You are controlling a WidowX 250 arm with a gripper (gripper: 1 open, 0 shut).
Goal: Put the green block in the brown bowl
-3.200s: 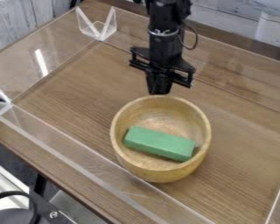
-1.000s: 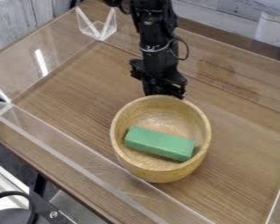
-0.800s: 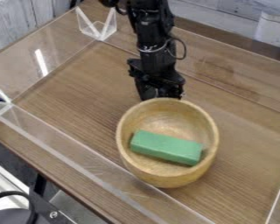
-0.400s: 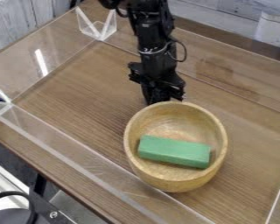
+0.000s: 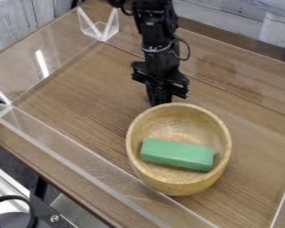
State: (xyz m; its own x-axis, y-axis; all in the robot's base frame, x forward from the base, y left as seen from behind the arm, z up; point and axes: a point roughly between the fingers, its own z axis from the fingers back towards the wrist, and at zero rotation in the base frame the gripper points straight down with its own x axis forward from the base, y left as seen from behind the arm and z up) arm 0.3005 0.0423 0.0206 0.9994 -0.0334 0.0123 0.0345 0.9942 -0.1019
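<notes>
Wooden worktop: arm vertical, gripper pointing straight down, jaws together and empty, tips just beside brown bowl far rim. Green block lies inside bowl.

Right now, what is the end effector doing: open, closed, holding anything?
End effector: closed and empty, just behind the brown bowl. The green block lies inside the bowl.
</notes>
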